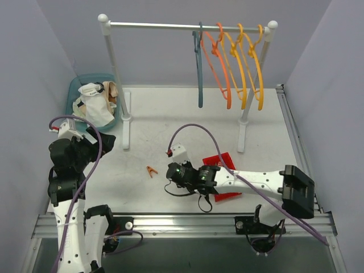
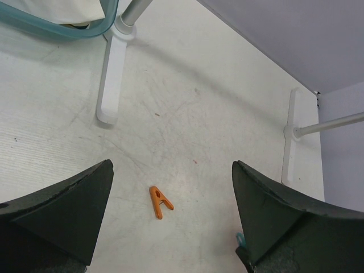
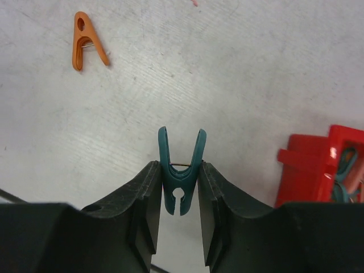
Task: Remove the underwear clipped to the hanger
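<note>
Top external: underwear [image 1: 95, 107] heaped in the teal basket [image 1: 91, 77] at far left, well apart from the hangers [image 1: 228, 101], nothing clipped on those. Crumpled white fabric, plus a cream piece with dark trim near the top. Judged soft, light, limp, not fragile; best pinched at a raised fold or waistband edge. Expect drape and snagging on the rim. Left gripper [image 2: 170, 170] spread wide, empty. Right gripper [image 3: 180, 170] pinching a teal clothespin [image 3: 181, 187]; orange clothespin [image 3: 85, 40] loose on the table.
</note>
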